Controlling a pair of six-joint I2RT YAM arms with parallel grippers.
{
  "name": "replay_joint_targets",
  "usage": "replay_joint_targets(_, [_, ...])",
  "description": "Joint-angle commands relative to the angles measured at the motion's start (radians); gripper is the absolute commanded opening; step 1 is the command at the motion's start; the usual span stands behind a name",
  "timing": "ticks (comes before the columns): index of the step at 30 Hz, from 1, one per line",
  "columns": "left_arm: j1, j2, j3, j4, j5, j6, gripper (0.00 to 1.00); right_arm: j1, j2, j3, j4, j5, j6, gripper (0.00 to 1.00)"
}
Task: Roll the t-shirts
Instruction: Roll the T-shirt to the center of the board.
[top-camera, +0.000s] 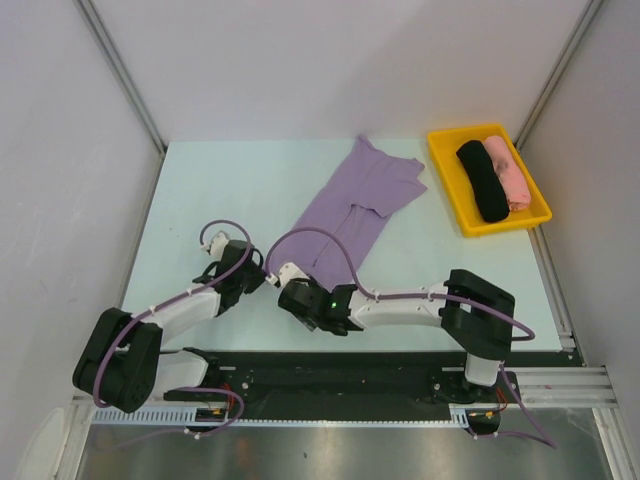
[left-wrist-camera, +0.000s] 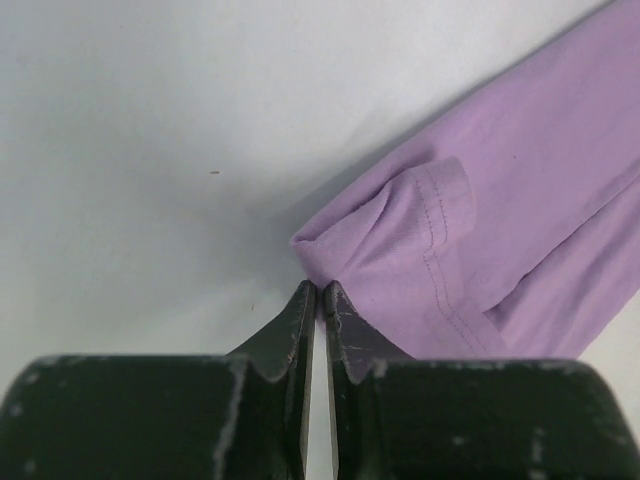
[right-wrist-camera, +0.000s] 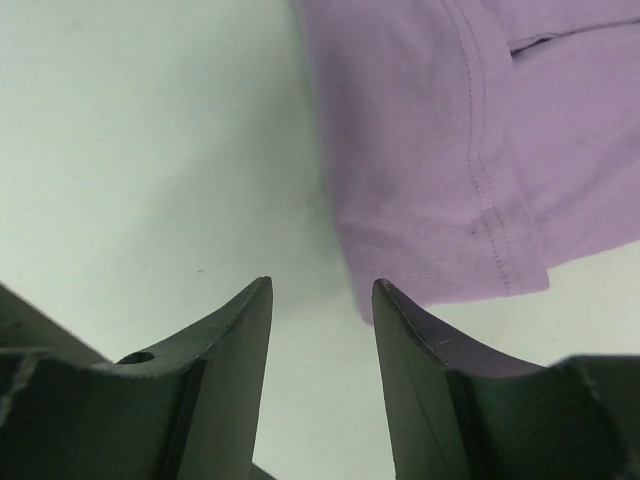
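Observation:
A lavender t-shirt (top-camera: 350, 205), folded into a long strip, lies diagonally on the table (top-camera: 230, 190). Its near hem end lies by both grippers. My left gripper (top-camera: 263, 277) is shut, and its tips (left-wrist-camera: 320, 288) pinch the near corner of the lavender shirt (left-wrist-camera: 500, 220). My right gripper (top-camera: 291, 283) is open and empty (right-wrist-camera: 320, 288), low over the table. The shirt's hem corner (right-wrist-camera: 450, 150) lies just ahead of its right finger. A rolled black t-shirt (top-camera: 482, 180) and a rolled pink t-shirt (top-camera: 508, 172) lie side by side in the yellow tray.
The yellow tray (top-camera: 441, 150) stands at the back right of the table. White walls and slanted metal frame bars enclose the left, back and right. A purple cable (top-camera: 330, 240) loops over the shirt's near end.

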Motion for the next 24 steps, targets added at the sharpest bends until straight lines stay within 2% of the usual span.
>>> replay_joint_targets(1, [0.007,-0.010,0.043,-0.022,-0.013,0.029,0.11,0.007,0.035,-0.007,-0.001,0.126,-0.059,0.50])
replay_joint_targets(7, [0.007,0.001,0.055,-0.030,-0.006,0.032,0.11,0.015,0.079,-0.020,-0.002,0.143,-0.099,0.51])
replay_joint_targets(15, [0.007,0.013,0.071,-0.039,-0.009,0.038,0.11,0.010,0.089,-0.065,-0.016,0.158,-0.088,0.45])
replay_joint_targets(19, [0.007,0.021,0.074,-0.045,-0.015,0.040,0.11,-0.006,0.073,-0.082,0.005,0.129,-0.083,0.34])
replay_joint_targets(20, [0.007,0.021,0.077,-0.050,-0.013,0.041,0.11,-0.010,0.066,-0.082,0.010,0.115,-0.085,0.26])
replay_joint_targets(24, [0.007,0.004,0.089,-0.093,-0.032,0.053,0.09,-0.007,0.009,-0.088,0.013,0.034,-0.091,0.14])
